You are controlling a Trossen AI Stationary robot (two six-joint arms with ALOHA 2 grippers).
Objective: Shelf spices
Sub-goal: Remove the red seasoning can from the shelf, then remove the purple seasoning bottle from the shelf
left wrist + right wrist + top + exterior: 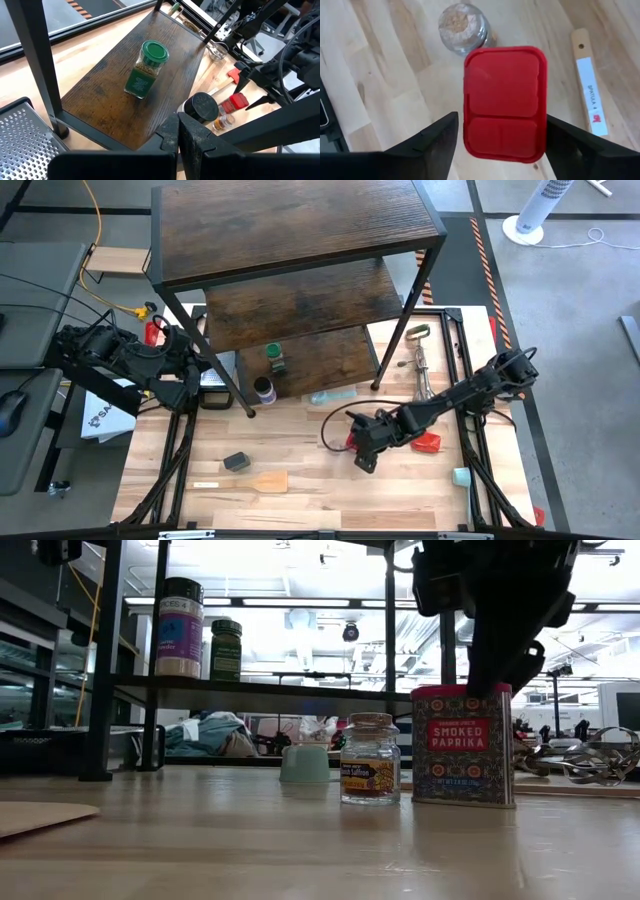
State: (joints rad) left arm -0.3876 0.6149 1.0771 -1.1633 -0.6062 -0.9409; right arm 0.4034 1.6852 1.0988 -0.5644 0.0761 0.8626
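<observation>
Right fingers [440,142] straddle paprika tin [504,102].

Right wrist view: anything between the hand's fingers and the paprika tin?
Nothing. The right hand is open, and the red tin stands between its fingers with bare wood in both gaps. A small jar sits just beyond.

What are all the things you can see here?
shelf: one, dark brown, table's back
green-lidded jar: one, shelf's lowest board
dark-lidded jar: one, purple-white label, same board
paprika tin: one, red, under right gripper
tiny jar: one, clear, beside tin
small dark block: one, near wooden spatula
wooden spatula: one, pale, table's front
whisk: one, metal, right of shelf
grater: one, metal, left of shelf
cup: one, pale green, front right
left gripper: shut, beside grater
right gripper: open, over tin
</observation>
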